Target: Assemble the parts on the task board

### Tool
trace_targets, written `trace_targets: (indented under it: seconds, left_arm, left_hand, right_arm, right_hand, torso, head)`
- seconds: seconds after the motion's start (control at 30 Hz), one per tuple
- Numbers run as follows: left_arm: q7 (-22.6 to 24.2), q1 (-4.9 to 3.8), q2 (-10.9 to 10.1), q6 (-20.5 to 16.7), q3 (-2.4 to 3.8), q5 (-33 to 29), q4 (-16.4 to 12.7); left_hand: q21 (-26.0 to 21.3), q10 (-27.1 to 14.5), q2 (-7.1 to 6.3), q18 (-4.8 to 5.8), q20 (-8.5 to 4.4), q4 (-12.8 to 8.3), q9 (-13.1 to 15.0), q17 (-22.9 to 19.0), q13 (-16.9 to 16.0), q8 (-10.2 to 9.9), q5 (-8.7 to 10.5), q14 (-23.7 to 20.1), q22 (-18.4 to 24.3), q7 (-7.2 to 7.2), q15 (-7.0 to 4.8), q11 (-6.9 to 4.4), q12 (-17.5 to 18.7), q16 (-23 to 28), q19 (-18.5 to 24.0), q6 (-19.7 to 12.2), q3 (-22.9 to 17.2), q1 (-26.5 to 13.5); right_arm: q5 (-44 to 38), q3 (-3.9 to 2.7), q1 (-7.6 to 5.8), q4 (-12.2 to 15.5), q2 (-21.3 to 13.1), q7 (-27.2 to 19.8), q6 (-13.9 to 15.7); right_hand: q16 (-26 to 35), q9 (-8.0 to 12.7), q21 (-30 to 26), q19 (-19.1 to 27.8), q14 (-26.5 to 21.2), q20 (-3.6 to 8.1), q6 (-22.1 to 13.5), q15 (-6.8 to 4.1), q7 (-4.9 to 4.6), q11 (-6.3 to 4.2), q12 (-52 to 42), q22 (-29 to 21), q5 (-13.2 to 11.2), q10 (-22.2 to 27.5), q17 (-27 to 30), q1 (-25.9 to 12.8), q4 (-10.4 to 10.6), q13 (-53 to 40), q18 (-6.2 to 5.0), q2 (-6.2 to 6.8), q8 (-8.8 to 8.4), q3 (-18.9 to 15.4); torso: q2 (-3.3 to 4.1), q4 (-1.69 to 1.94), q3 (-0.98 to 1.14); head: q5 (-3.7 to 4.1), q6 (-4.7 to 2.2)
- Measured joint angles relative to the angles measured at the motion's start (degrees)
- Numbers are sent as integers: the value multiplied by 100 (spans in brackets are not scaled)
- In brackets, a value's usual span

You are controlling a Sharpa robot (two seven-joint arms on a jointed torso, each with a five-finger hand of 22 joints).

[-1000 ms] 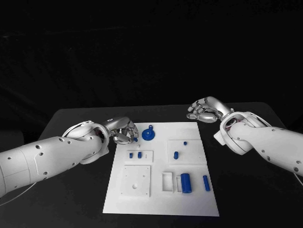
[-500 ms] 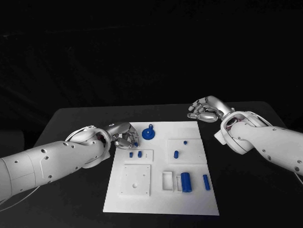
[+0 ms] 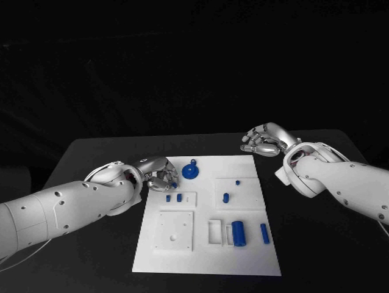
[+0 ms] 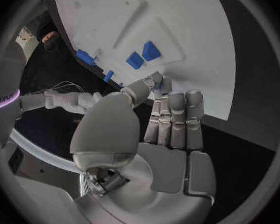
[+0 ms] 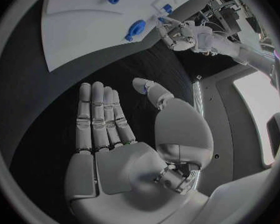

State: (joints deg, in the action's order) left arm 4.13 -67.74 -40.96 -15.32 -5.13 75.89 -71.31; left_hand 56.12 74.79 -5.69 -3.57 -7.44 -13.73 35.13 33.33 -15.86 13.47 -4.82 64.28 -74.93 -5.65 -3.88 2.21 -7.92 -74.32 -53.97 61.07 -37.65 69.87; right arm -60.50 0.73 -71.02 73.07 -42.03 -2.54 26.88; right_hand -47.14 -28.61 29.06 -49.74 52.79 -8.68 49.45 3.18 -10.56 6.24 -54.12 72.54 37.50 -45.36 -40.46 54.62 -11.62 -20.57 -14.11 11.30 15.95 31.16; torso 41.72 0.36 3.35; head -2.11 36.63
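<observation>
The left hand is hovering at the far-left edge of the white task board, pinching a small blue part between thumb and fingertip. The right hand is hanging over the black table just past the board's far right corner, fingers flat, side by side, holding nothing

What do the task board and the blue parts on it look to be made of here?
Task board: looks like matte white plastic, going by its even, glare-free surface with sharp recessed pockets; painted metal cannot be ruled out. Blue parts, such as the large cylinder and the round keyed piece: probably moulded or printed plastic, given their uniform saturated colour and only a faint sheen.
</observation>
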Motion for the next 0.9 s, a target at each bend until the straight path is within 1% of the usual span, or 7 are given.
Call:
trace_targets:
  seconds: [0.47, 0.9]
  left_arm:
    - [-6, 4, 42, -52, -1, 56, 27]
    - [-22, 9, 107, -39, -5, 87, 59]
  left_hand:
    - [0, 15, -22, 0, 9, -14, -11, 0, 1, 20, -23, 0, 1, 6, 1, 15, 1, 0, -9, -9, -14, 8]
    - [0, 15, -17, -3, 10, -15, -10, 1, 4, 16, -22, 25, 2, 3, -17, 15, 1, 0, -9, -7, -13, 3]
  right_arm:
    - [0, 0, 0, 0, -2, 0, 0]
    - [0, 0, 0, 0, 0, 0, 0]
  right_hand:
    - [0, 0, -23, 0, 0, 0, 3, 0, 4, 0, 0, 6, 0, 0, 0, 0, 0, 4, 0, 0, 0, 0]
    - [0, 0, -23, 0, 0, 0, 4, 0, 4, 0, 0, 6, 0, 0, 0, 0, 0, 6, 0, 0, 0, 0]
  torso:
    - [0, 0, -5]
    - [1, 3, -1]
  head:
    - [8, 4]
    - [5, 2]
